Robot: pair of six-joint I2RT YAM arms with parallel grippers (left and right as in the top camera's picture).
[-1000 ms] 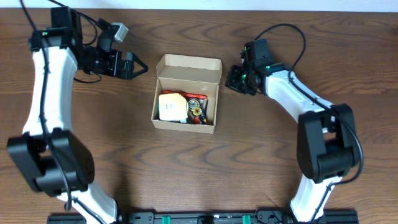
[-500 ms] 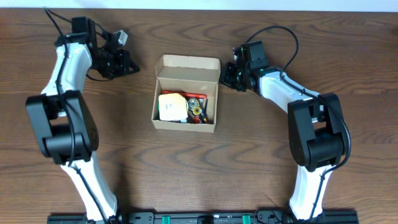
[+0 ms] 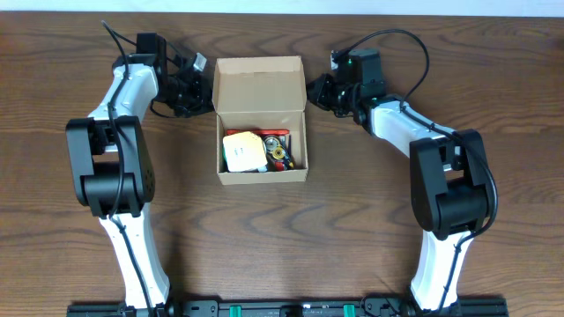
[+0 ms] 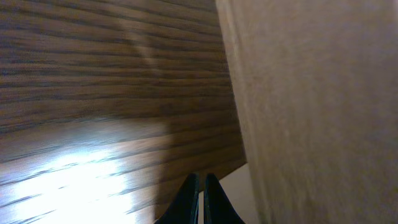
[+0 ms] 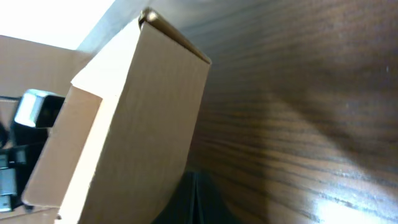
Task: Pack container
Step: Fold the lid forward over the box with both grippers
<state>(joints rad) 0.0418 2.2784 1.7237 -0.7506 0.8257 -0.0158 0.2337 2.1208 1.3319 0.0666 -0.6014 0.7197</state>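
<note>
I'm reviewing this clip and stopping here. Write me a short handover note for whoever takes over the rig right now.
The left gripper: jaws shut, holding nothing, beside the left edge of the lid flap.
The right gripper: jaws shut, holding nothing, at the flap's right edge.
The container sits between them, flap open and leaning back.
Done: a white item and small red and yellow pieces are inside.
Left: probably fold the flap down to close it. I cannot tell if more is to go in.

dark wooden table (image 3: pixel 352 229) carries the open container (image 3: pixel 260 84) near its middle.
</note>
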